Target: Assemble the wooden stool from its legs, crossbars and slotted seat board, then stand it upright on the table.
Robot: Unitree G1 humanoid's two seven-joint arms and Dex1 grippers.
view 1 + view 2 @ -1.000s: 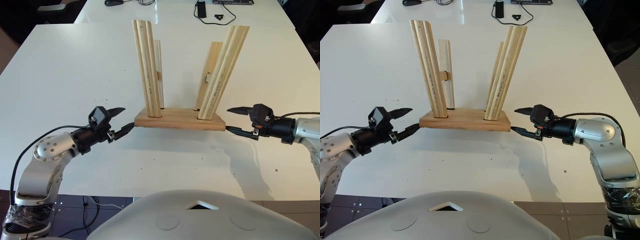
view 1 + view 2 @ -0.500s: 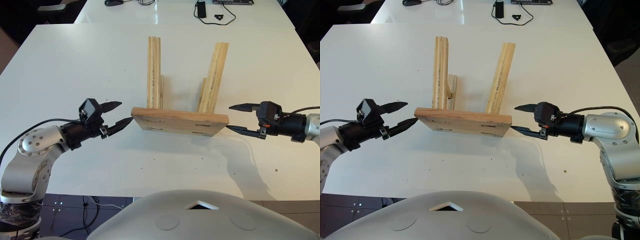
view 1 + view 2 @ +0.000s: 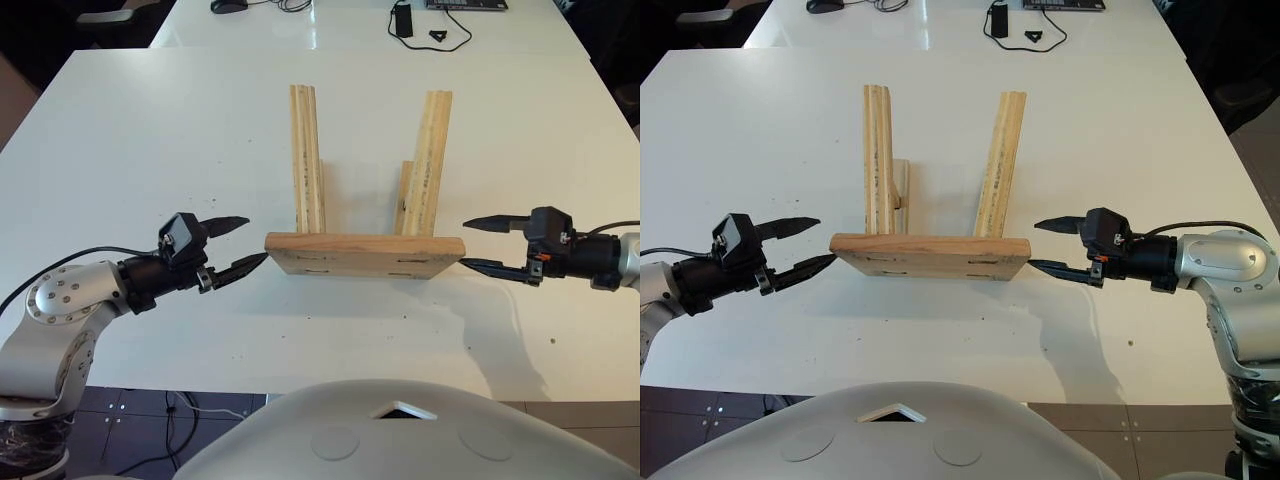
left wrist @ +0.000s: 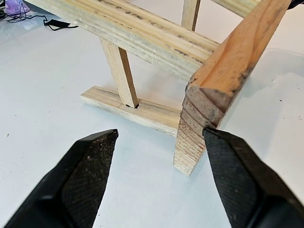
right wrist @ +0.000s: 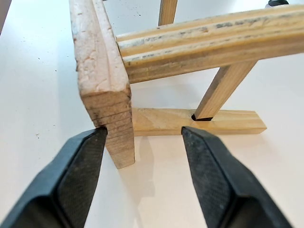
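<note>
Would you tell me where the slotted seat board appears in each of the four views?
Left eye view: seat board near centre, standing on edge between left claw and right claw.
Right eye view: the same, slightly left of centre.
Left wrist view: its end close before the left claw.
Right wrist view: its end close before the right claw.
Shared landmark: the legs projecting from the board.

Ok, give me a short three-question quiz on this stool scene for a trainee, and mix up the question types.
1. True or false: the left claw is shut on the seat board.
2. Multiple choice: the legs point A) straight up, B) away from the robot, along the table, C) toward the robot.
3. Fill in: the right claw sits, fingers apart, at the seat board's ___ end.
Key: 1 false; 2 B; 3 right.
</note>
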